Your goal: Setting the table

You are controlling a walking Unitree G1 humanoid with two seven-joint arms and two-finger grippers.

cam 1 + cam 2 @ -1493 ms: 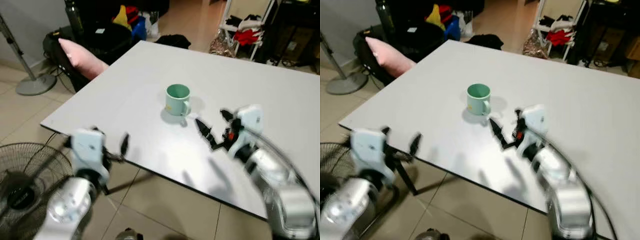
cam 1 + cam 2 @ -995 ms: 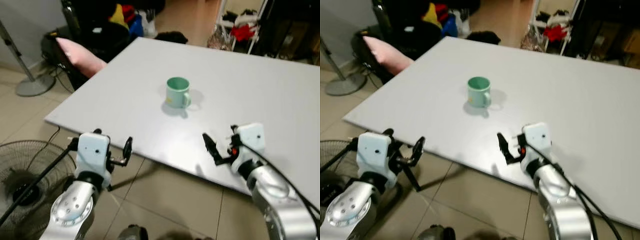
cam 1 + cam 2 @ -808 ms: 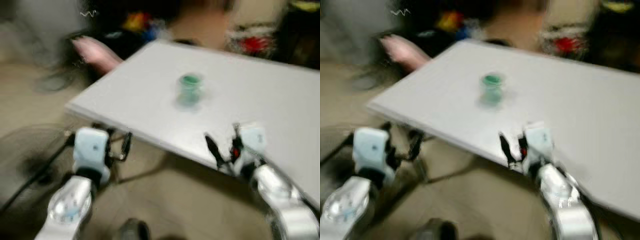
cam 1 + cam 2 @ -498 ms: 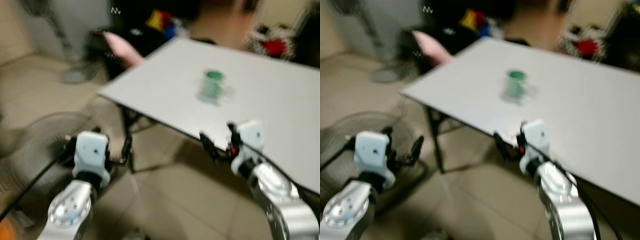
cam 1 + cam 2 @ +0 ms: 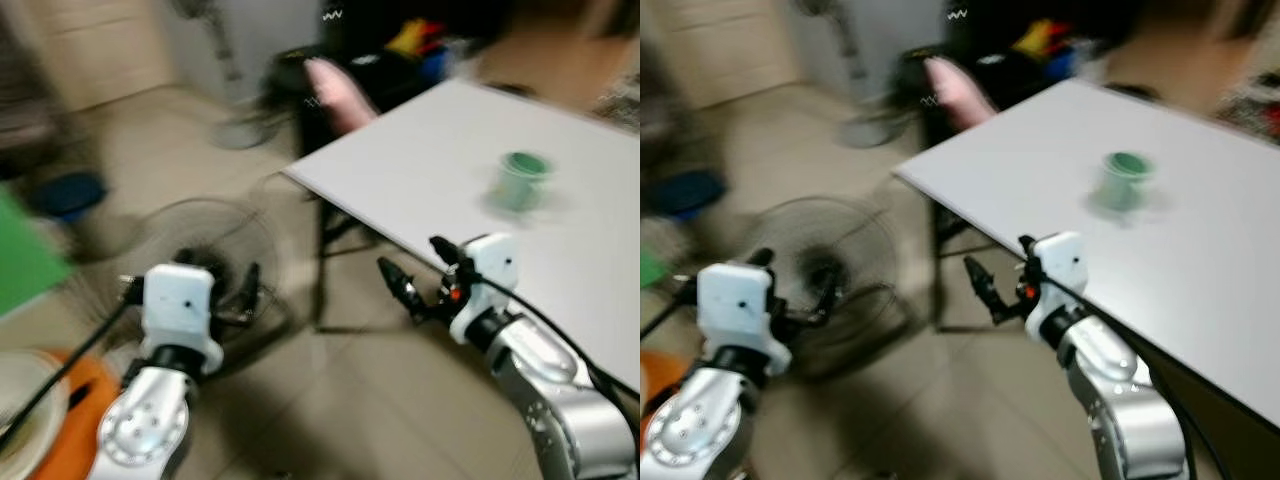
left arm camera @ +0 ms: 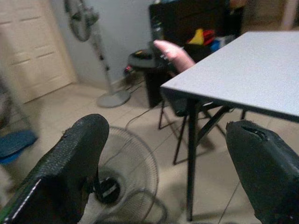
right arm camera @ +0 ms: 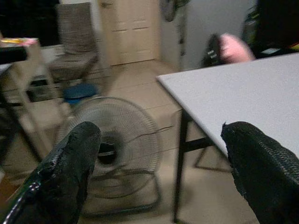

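The head view has swung away from the table [image 5: 420,170] toward the room on the robot's left — the whole picture has shifted and blurred, so this is the robot turning, not the things moving. 1.5 s ago the right gripper [image 5: 412,285] reached over the tabletop just short of the green mug [image 5: 520,180]; now it has pulled back past the table edge and hangs over the floor, with the mug well behind and to the right of its fingers, standing upright on the table.

Both grippers are empty. In the wrist views each pair of fingers is spread wide with nothing between them. The left gripper [image 5: 248,290] is held level, pointing toward a floor fan [image 5: 215,250], which lies ahead of both grippers.

My reading: the mug is set down and 1 placement is done. The turn suggests the robot is heading off for the next item — an orange tray [image 5: 62,440] with a pale dish sits at the lower left, though too blurred to identify.
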